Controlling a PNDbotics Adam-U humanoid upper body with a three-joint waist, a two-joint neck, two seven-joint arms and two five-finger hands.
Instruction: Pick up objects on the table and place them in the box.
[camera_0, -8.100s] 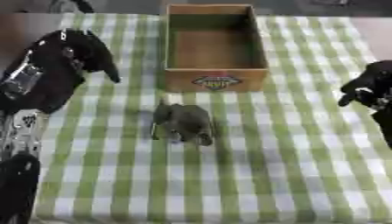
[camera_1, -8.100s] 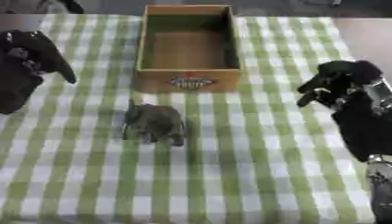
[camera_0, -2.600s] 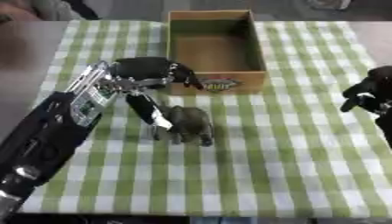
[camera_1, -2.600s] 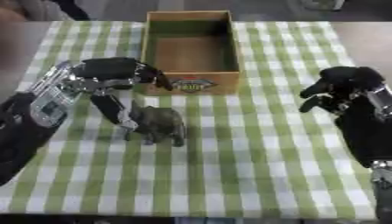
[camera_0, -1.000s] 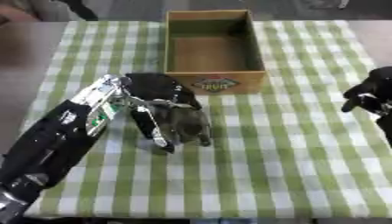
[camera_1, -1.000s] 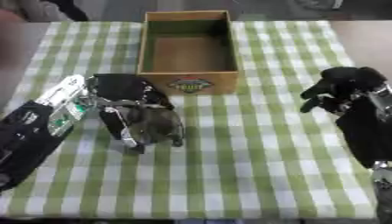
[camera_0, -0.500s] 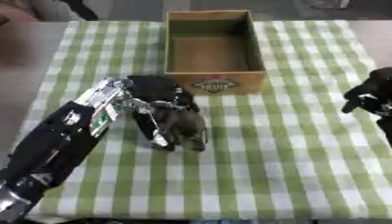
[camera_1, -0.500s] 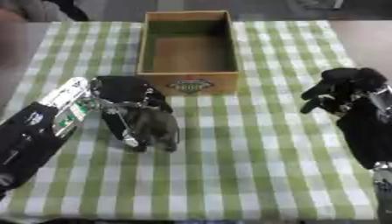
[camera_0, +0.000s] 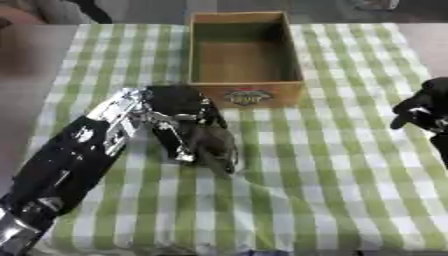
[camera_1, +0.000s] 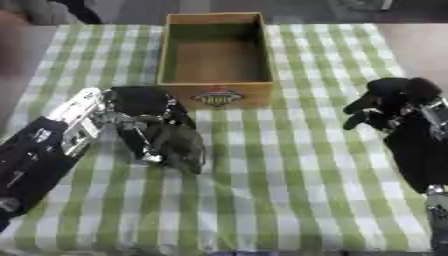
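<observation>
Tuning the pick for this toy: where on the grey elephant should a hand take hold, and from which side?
Probably round the body of the grey elephant, from above and its left. It is compact and rounded, and the left hand already curls over it there. The box stands just beyond.

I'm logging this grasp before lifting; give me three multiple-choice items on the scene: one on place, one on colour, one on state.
1. Where is the toy elephant?
A. inside the box
B. on the cloth in front of the box
C. beside the right hand

2. What colour is the tablecloth?
A. green and white checks
B. plain red
C. blue stripes

3. What is the left hand doing?
A. resting open off the table
B. curled round the elephant
C. reaching into the box

Answers: 1 B, it sits below the box. 2 A, the checks show. 3 B, fingers wrap the elephant.
</observation>
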